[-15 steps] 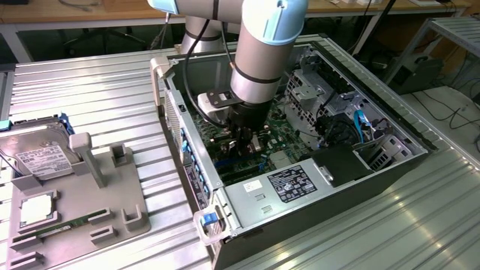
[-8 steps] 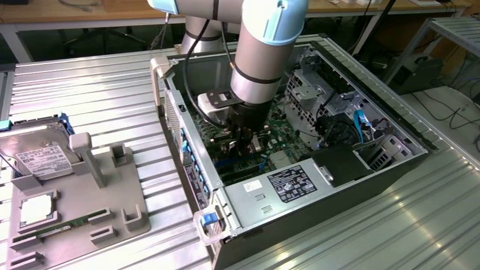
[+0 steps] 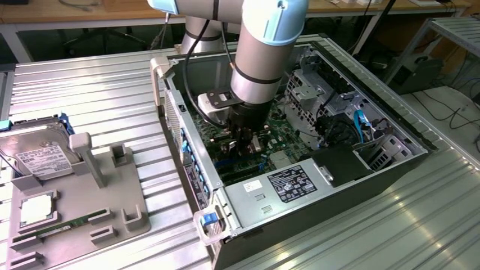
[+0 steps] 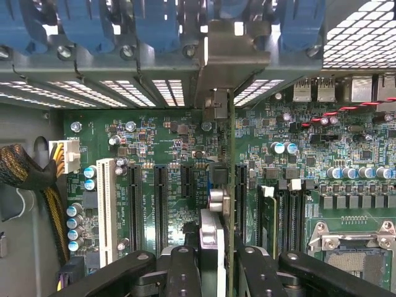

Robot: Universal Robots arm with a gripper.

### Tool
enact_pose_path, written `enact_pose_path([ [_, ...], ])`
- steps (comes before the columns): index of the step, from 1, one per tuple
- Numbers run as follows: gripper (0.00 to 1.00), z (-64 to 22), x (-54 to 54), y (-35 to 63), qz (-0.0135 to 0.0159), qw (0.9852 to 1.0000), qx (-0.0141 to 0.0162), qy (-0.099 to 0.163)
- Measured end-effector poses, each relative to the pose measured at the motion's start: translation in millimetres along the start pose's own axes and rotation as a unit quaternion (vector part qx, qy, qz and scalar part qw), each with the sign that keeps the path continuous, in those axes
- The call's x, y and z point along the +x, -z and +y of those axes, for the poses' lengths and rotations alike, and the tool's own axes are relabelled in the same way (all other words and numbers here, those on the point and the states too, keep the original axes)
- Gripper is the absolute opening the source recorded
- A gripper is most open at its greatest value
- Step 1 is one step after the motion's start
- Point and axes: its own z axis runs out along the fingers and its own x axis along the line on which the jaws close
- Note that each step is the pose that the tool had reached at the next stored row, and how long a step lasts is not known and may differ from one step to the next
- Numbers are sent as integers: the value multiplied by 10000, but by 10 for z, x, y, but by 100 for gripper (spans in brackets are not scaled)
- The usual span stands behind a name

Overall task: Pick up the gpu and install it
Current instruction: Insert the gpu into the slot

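Note:
My gripper (image 4: 218,263) is inside the open computer case (image 3: 397,126), low over the green motherboard (image 4: 154,133). Its black fingers (image 4: 183,272) are shut on the gpu (image 4: 230,185), which I see edge-on as a thin upright card. The card's silvery end bracket (image 4: 232,59) reaches up to the row of blue slot clips (image 4: 93,25) at the case's rear wall. The card stands in line with one of the long black expansion slots (image 4: 241,198). In the exterior view the gripper (image 3: 244,145) hangs under the arm, with a bit of the gpu (image 3: 256,142) between the fingers.
A grey parts fixture (image 3: 98,219) at the exterior view's left holds a hard drive (image 3: 41,154), a processor (image 3: 36,209) and a memory stick (image 3: 56,229). In the case are a power supply (image 3: 289,185), drive cages (image 3: 315,93) and a braided cable bundle (image 4: 28,173).

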Motion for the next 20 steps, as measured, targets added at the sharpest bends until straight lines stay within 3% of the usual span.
enact_pose_path([
  [20, 29, -1, 0, -39, -3, 10000, 1, 0],
])
